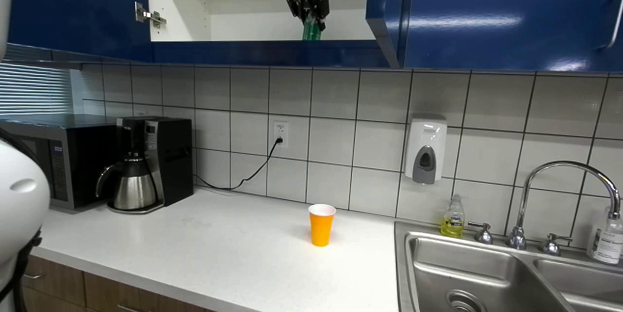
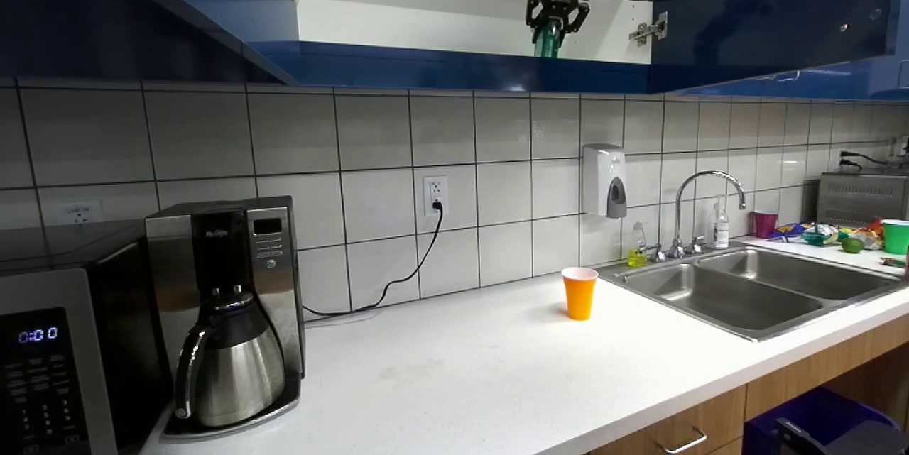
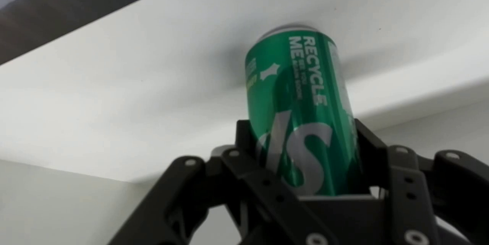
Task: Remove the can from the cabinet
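Note:
The cabinet [image 1: 263, 53] hangs on the wall with its blue doors open and its white interior showing; it is in both exterior views [image 2: 454, 66]. The green can [image 3: 294, 84] is inside it, and its lower part is hidden behind the cabinet's front edge in both exterior views [image 1: 312, 32] [image 2: 547, 45]. My gripper [image 1: 313, 19] reaches down over the can from above, also in an exterior view [image 2: 551, 30]. In the wrist view my gripper [image 3: 300, 126] has a finger touching each side of the can. I cannot tell whether the can touches the cabinet floor.
Open doors [image 1: 73, 10] [image 1: 384, 15] flank the cabinet opening. Below, the white counter [image 1: 219, 248] bears an orange cup [image 1: 321, 227] and a coffee maker [image 1: 170, 161] beside a microwave [image 1: 87, 156]. A sink [image 1: 406, 273] and a soap dispenser [image 1: 426, 149] are at the right.

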